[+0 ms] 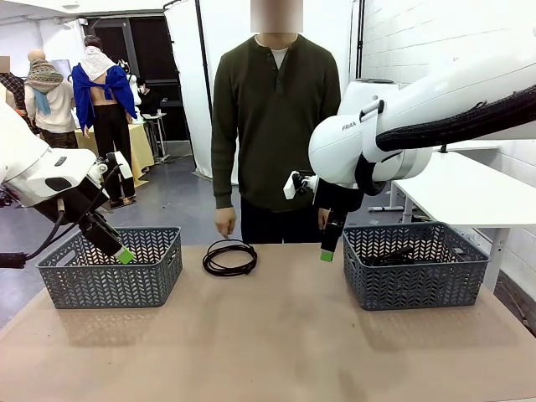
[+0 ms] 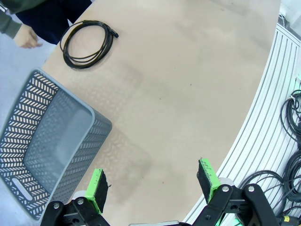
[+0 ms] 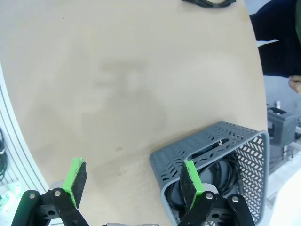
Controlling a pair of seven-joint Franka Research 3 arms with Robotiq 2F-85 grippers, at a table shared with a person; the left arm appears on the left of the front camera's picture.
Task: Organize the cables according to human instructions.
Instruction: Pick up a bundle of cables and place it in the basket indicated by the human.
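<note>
One black cable (image 1: 229, 257) lies coiled on the brown table near the far edge, in front of the person; the same cable (image 2: 87, 43) shows at the top left of the left wrist view, and its edge (image 3: 209, 3) at the top of the right wrist view. More black cables (image 1: 394, 254) (image 3: 221, 176) lie inside the right grey basket (image 1: 410, 286) (image 3: 188, 148). My left gripper (image 1: 117, 249) (image 2: 151, 183) hangs open and empty over the near rim of the left grey basket (image 1: 109, 289) (image 2: 19, 122). My right gripper (image 1: 328, 249) (image 3: 133, 182) hangs open and empty just left of the right basket.
The person stands at the far edge with both hands (image 1: 224, 222) (image 2: 26, 37) hanging by the table. The left basket holds nothing. Loose cables (image 2: 291, 108) lie on a white slatted surface beyond the table's near edge. A white table (image 1: 477, 188) stands at the back right.
</note>
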